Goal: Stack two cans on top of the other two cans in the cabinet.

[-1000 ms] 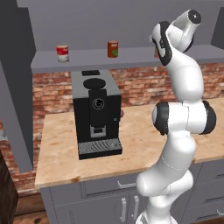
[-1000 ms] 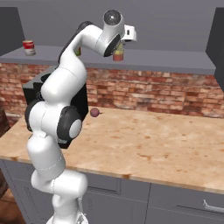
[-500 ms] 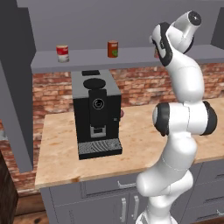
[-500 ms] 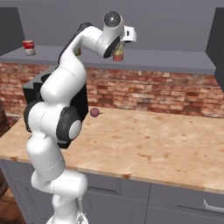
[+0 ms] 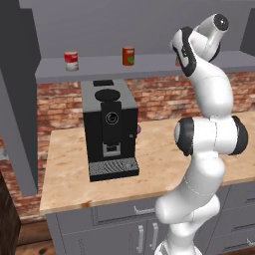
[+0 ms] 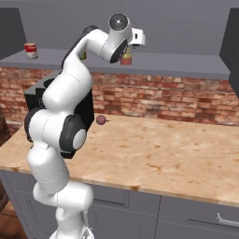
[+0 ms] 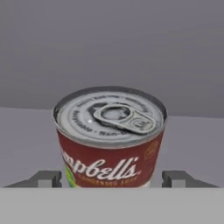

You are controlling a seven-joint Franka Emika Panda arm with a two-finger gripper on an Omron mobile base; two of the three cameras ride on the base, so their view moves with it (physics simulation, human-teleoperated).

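— Anything moved since a second ago?
— Barely; arm still reaches to the cabinet [image 5: 149, 67] shelf. The gripper [image 7: 111, 178] stands spread, fingertips clear either side of a red soup can [image 7: 110, 135], holding nothing.
— How'd it handle?
— Likely stiff, smooth metal, fairly light, slippery; grip the round wall mid-height, below the ring-pull lid.

Hand [image 7: 111, 178] now open off can [image 7: 110, 135]

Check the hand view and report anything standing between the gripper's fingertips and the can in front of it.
Nothing visible does. The red can with the pull-tab lid stands upright between the two fingertips, with an open gap on each side, on the grey cabinet shelf.
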